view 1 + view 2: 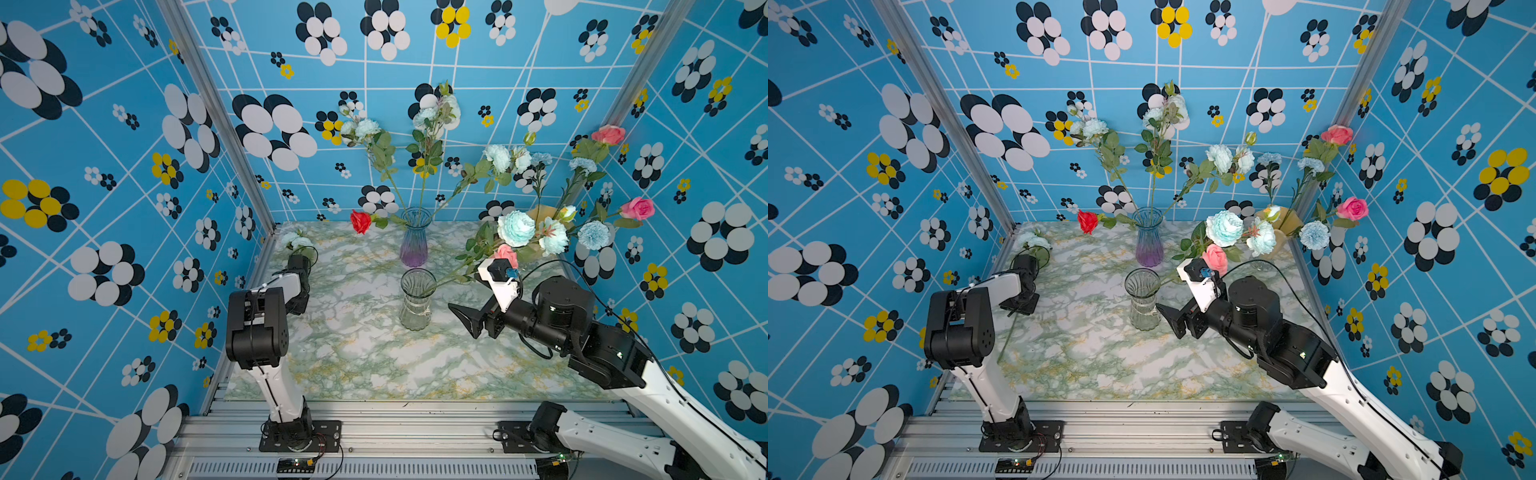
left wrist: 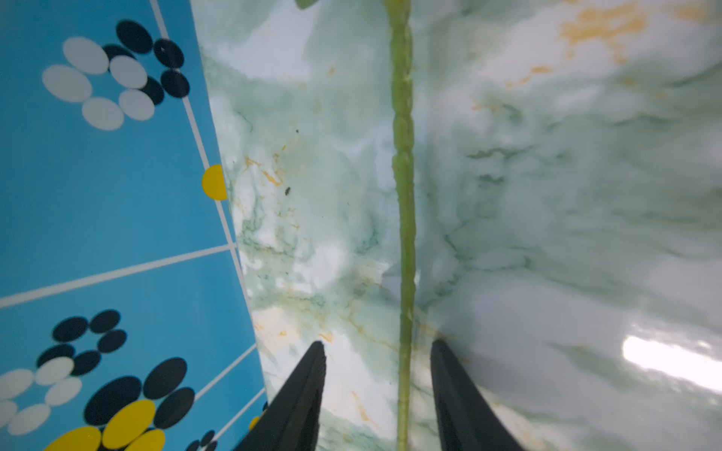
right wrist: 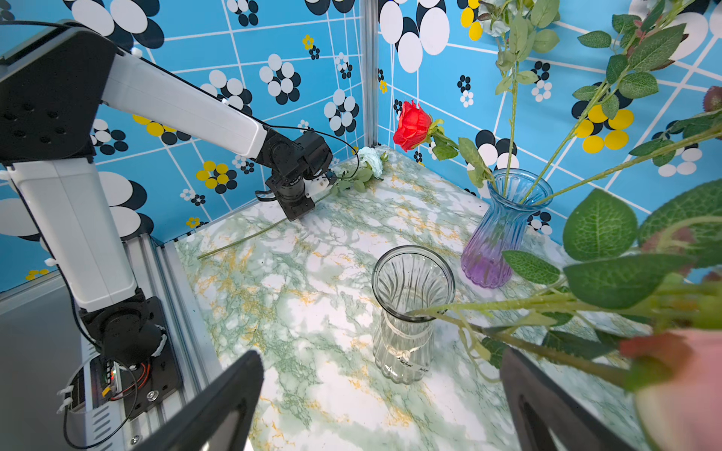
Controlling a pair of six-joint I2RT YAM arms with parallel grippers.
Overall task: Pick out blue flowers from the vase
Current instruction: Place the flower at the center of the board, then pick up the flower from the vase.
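Note:
One blue flower [image 1: 296, 240] lies on the marble table in the far left corner. Its green stem [image 2: 404, 195] runs between the jaws of my left gripper [image 2: 378, 347], which is open and touches neither side of it. The clear glass vase [image 1: 417, 299] at the centre holds two large aqua blooms [image 1: 515, 227] and a pink rose [image 1: 506, 254], all leaning right. My right gripper [image 1: 465, 320] hangs wide open and empty just right of that vase [image 3: 410, 312]. More pale blue flowers [image 1: 496, 158] stand in the blue-purple vase [image 1: 414, 241] behind it.
A red rose [image 1: 360, 221] droops left from the blue-purple vase. A yellow vase [image 1: 540, 216] at the back right corner holds blue carnations [image 1: 593, 235] and pink roses [image 1: 638, 208]. Patterned walls close in on three sides; the aluminium rail [image 1: 415, 415] edges the front.

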